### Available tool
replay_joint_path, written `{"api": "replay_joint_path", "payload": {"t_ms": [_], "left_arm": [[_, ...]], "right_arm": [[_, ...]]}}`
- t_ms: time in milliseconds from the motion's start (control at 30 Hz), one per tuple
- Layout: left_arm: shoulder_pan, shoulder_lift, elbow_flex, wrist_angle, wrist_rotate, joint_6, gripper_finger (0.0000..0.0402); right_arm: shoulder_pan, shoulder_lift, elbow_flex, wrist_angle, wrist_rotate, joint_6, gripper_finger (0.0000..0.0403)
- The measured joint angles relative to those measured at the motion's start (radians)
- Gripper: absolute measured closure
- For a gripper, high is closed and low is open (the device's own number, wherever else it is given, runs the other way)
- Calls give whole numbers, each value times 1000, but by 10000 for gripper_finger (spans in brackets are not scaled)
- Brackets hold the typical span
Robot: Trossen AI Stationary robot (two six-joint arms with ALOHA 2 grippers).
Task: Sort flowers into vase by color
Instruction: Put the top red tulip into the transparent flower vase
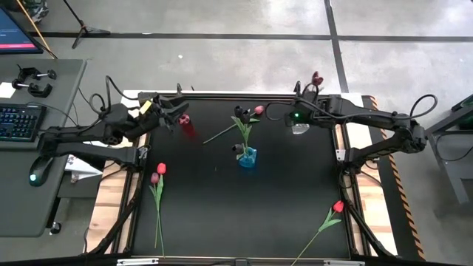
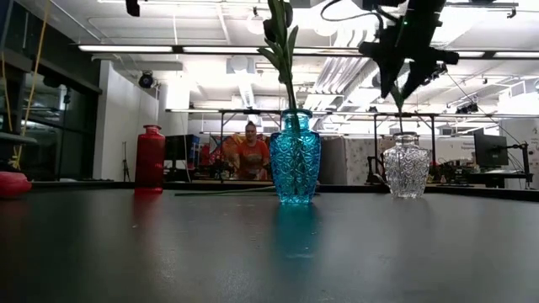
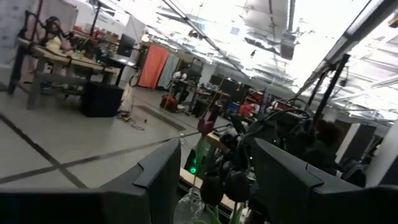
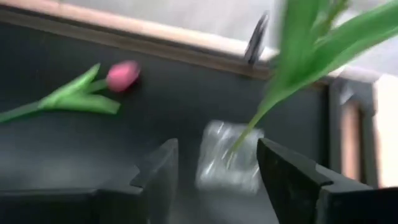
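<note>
A maroon tulip point(image 1: 316, 77) stands with its stem point(image 4: 244, 134) in the clear glass vase point(image 2: 407, 165). My right gripper point(image 4: 214, 165) is open just above that vase point(image 1: 299, 127), one finger on either side of the stem and clear of it. A near-black tulip point(image 1: 240, 114) stands in the blue vase point(image 2: 295, 156). A pink-red tulip point(image 1: 259, 110) lies flat near the far edge. My left gripper point(image 1: 177, 114) hangs open beside the red vase point(image 1: 188, 128). A red point(image 1: 161, 169) and a maroon tulip point(image 1: 154, 179) lie at the left, and another red one point(image 1: 338, 207) lies near right.
The three vases stand in a row across the table's far half point(image 1: 222, 185). The lying tulips' long stems reach toward the near edge on both sides. A person point(image 2: 251, 151) shows in the room beyond the table. A side desk with a keyboard point(image 1: 18, 122) stands at the left.
</note>
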Motion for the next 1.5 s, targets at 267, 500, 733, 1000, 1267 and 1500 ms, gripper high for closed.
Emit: {"api": "replay_joint_path", "payload": {"t_ms": [267,500,733,1000,1267,1500], "left_arm": [[1,2,0,-2,-90,-44,216],[92,3,41,-167,-47,-76,216],[232,3,156,-393,144,-41,216],[307,4,195,-403,200,21,216],[356,22,196,-401,229,-45,216],[367,46,196,-399,242,-68,216]], "right_arm": [[48,31,0,0,-304,82,187],[54,214,1,247,-375,214,187],[-37,334,1,491,-407,408,187],[-93,340,1,632,-356,601,187],[-163,429,1,711,-408,729,187],[-239,579,1,904,-546,782,187]]}}
